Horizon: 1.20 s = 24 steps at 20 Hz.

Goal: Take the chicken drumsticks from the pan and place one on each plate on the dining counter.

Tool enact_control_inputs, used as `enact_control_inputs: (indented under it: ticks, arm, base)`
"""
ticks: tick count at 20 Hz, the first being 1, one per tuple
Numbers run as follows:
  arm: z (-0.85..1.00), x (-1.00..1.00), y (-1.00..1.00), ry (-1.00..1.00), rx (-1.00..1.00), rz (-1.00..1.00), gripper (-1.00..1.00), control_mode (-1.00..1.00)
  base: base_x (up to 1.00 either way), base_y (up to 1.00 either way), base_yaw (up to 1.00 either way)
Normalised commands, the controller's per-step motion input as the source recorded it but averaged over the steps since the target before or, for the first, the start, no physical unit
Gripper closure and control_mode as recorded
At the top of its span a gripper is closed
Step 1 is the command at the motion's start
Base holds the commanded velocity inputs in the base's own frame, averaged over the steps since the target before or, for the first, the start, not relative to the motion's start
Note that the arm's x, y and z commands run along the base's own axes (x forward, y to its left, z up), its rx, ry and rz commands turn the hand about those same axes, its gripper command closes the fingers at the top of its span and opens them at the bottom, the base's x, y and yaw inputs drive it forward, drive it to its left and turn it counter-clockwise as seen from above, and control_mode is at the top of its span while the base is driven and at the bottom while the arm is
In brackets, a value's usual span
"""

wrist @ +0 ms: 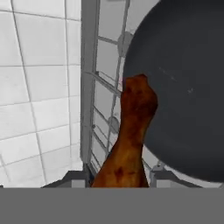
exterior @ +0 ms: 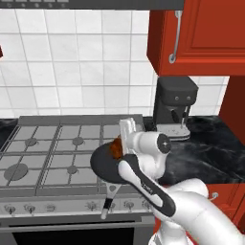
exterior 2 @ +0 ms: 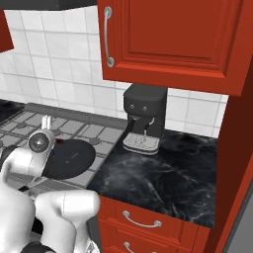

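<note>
Drumstick (wrist: pixel 133 131) between pincer (wrist: pixel 120 177) tips

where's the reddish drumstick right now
In the hand view the drumstick sits between the claw's fingertips, over the pan's left rim, above the stove.

pan (exterior: pixel 103 165) is set on stove (exterior: pixel 48 153), at its right front, handle pointed toward the front edge | drumstick (wrist: pixel 131 135) is held above pan's rim, in gripper (wrist: pixel 120 177) | coffee machine (exterior 2: pixel 143 116) is placed on counter (exterior 2: pixel 163 173), right of stove, below cabinet (exterior 2: pixel 173 39)
</note>
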Motion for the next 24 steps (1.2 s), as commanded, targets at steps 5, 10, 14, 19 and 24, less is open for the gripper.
enact_control_inputs:
  ticks: [5, 10, 14, 19, 24]
  arm:
    - [0.66, -0.26, -0.84, 0.16, 0.13, -0.50, 1.00, -1.00]
    - [0.13, -0.01, -0.82, 0.37, 0.00, -0.60, 1.00, -1.00]
    - [0.01, -0.08, -0.73, 0.37, 0.00, -0.49, 1.00, -1.00]
    - [-0.19, -0.42, -0.17, 0.07, 0.00, -0.28, 1.00, -1.00]
    - [-0.25, -0.57, -0.12, -0.03, 0.00, -0.23, 1.00, -1.00]
  base:
    - [0.00, 0.00, 0.00]
    - [0.00, 0.00, 0.00]
    - [0.00, 0.00, 0.00]
    - [0.00, 0.00, 0.00]
    - [0.00, 0.00, 0.00]
